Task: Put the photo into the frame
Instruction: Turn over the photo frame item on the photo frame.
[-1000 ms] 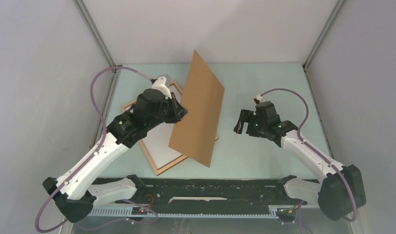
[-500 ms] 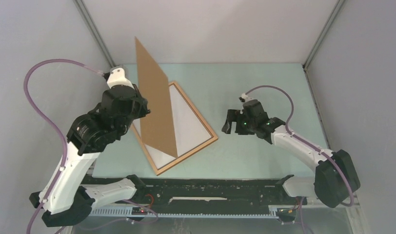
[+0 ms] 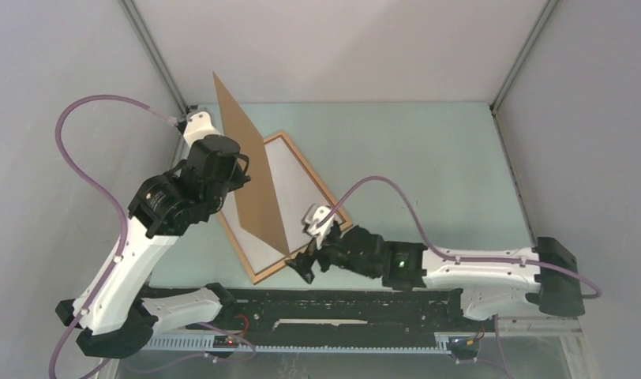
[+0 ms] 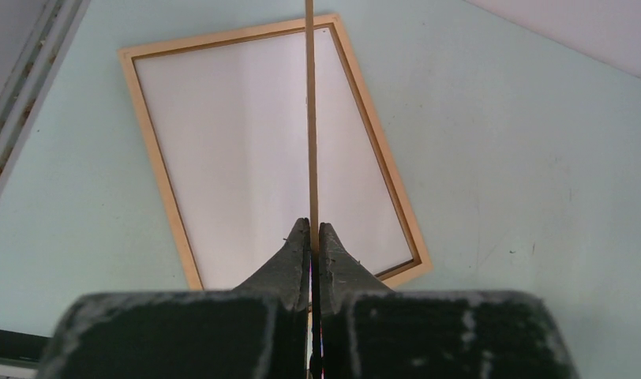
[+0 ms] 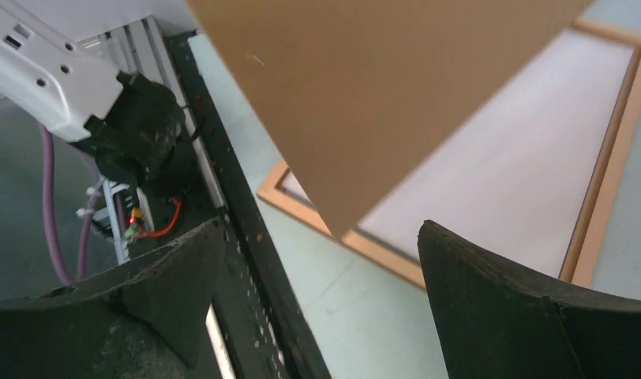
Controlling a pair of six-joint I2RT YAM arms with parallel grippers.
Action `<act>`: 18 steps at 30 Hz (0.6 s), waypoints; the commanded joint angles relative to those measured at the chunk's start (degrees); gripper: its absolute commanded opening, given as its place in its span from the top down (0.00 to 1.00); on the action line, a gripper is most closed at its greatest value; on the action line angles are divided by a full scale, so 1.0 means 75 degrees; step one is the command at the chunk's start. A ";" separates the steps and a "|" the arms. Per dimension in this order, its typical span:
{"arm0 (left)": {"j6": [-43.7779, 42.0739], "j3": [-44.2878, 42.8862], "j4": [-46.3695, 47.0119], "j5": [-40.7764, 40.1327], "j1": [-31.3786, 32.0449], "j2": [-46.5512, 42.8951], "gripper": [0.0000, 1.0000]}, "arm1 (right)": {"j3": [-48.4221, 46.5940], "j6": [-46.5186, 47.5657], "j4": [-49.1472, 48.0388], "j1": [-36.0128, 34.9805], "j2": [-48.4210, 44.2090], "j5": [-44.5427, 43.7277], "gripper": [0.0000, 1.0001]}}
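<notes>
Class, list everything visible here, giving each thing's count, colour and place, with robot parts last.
frame: one, orange-brown wood, flat on the table, left of centre.
photo: one, white side up, lying inside the frame.
backing board: one, brown, held on edge over the frame.
table: one, pale green, under everything.
left gripper: one, black, shut on the backing board.
right gripper: one, black, open, by the frame's near corner.

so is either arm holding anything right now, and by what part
The left gripper pinches the brown backing board by one edge, holding it on edge above the frame. The right gripper is open, holding nothing.
</notes>
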State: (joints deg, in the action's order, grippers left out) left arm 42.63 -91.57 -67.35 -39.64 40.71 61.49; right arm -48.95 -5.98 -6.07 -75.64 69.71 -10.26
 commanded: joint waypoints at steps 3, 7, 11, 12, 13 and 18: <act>0.0715 0.0332 0.1154 0.0226 -0.0088 -0.0377 1.00 | -0.1368 0.1853 -0.1327 -0.1429 0.1435 -0.3558 0.00; 0.0864 0.0463 0.1219 0.0325 -0.0084 -0.0538 1.00 | -0.1896 0.2301 -0.1544 -0.1790 0.2169 -0.5013 0.05; 0.0966 0.0649 0.1228 0.0305 -0.0095 -0.0727 1.00 | -0.2051 0.2149 -0.1459 -0.1781 0.2416 -0.5416 0.23; 0.0996 0.0696 0.1239 0.0294 -0.0099 -0.0769 1.00 | -0.2104 0.2066 -0.1360 -0.1765 0.2465 -0.5408 0.26; 0.1015 0.0721 0.1245 0.0287 -0.0099 -0.0799 1.00 | -0.2148 0.1996 -0.1276 -0.1737 0.2501 -0.5404 0.28; 0.1054 0.0777 0.1245 0.0152 -0.0105 -0.0800 1.00 | -0.2412 0.2152 -0.1211 -0.1915 0.2796 -0.5568 0.28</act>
State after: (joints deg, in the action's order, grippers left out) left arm 48.21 -85.97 -63.55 -35.81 40.32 56.69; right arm -63.68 8.93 -13.96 -88.88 89.73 -47.97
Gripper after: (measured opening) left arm 0.020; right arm 0.709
